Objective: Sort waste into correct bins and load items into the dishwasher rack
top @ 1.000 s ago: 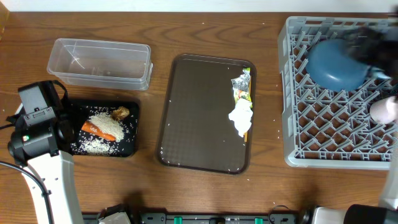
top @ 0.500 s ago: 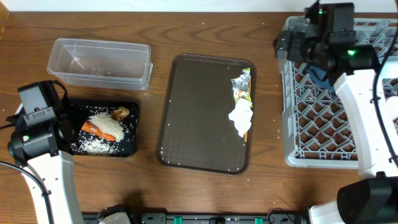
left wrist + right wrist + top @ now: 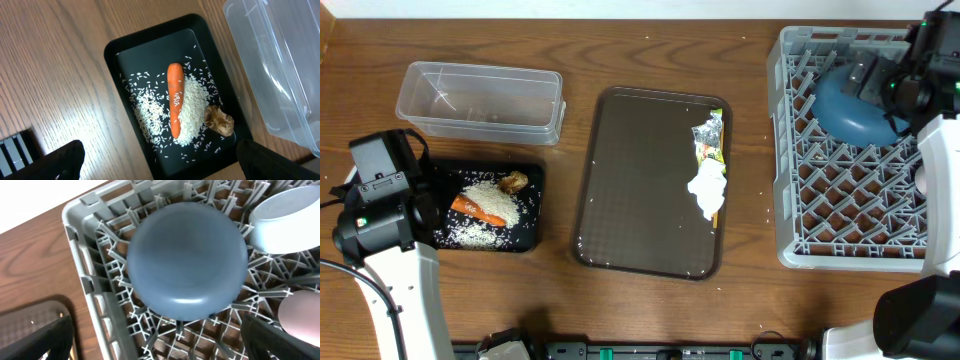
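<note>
Release is the news on the right: the right gripper [image 3: 157, 342] has opened wider and come lower over the dishwasher rack [image 3: 800, 235]. It now hangs above with jaws spread wide and nothing between them. The blue dish [image 3: 187, 262] lies upside down on the pegs in the rack's far-left part, beside a white bowl [image 3: 282, 222]. I'd count that dish as loaded. The left gripper [image 3: 165, 165] hasn't stirred. It is equally wide and empty, poised over the black tray [image 3: 534, 210], where the carrot [image 3: 175, 100] lies on the rice [image 3: 192, 107] next to the brown lump [image 3: 220, 120]. The wrapper [image 3: 709, 135] and napkin [image 3: 707, 187] sit on the brown serving tray [image 3: 630, 190], and the clear tub [image 3: 480, 68] looks empty, so the waste probably comes next.
</note>
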You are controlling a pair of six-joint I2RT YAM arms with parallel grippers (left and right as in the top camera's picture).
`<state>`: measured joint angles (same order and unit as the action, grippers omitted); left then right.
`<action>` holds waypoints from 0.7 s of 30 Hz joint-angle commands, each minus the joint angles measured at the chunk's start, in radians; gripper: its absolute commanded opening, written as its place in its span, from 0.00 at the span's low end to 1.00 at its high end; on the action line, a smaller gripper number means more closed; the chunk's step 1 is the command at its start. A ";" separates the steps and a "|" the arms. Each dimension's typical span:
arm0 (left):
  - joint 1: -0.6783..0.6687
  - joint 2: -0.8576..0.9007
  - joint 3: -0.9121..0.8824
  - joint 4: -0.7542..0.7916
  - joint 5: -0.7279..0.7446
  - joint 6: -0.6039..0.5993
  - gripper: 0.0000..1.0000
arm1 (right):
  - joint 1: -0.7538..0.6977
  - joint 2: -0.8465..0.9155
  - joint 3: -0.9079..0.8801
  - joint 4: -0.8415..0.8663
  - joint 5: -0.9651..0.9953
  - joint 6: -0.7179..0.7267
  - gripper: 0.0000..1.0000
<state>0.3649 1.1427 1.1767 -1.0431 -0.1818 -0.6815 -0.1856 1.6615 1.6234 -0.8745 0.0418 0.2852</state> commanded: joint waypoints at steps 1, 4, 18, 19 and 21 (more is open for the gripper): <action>0.005 0.000 0.020 -0.003 0.003 -0.008 0.98 | -0.006 -0.010 0.000 -0.002 0.010 0.014 0.99; 0.005 0.000 0.020 -0.016 0.116 -0.019 0.98 | -0.006 -0.010 0.000 -0.002 0.010 0.014 0.99; -0.312 0.000 0.006 -0.043 0.746 0.105 0.98 | -0.006 -0.010 0.000 -0.002 0.010 0.014 0.99; -0.355 0.001 0.006 -0.016 0.746 0.105 0.98 | -0.006 -0.010 0.000 -0.002 0.010 0.014 0.99; -0.472 0.010 0.006 0.062 0.732 0.090 0.98 | -0.006 -0.010 0.000 -0.002 0.010 0.014 0.99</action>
<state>0.0170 1.1439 1.1767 -1.0290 0.5098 -0.6060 -0.1879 1.6615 1.6234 -0.8738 0.0418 0.2852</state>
